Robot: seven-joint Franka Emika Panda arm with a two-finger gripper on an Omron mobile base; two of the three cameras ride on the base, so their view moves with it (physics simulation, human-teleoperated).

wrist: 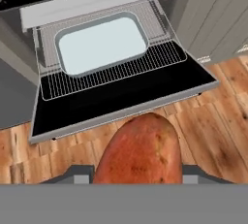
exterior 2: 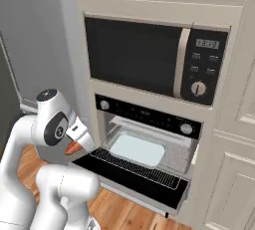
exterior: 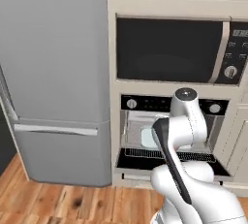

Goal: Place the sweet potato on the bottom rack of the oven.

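One sweet potato (wrist: 139, 151), one oven (exterior 2: 149, 147) with two knobs and one open door (wrist: 121, 97), one wire rack (wrist: 109, 70), one pale tray (wrist: 100, 43), one microwave (exterior 2: 154, 59), one fridge (exterior: 55, 77).

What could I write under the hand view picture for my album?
End effector holds the sweet potato in front of the open oven, its bottom rack carrying a pale tray.

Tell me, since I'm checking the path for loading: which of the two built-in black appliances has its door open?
The lower one, the oven: its black door hangs down flat with the bottom rack pulled out. The microwave above is shut.
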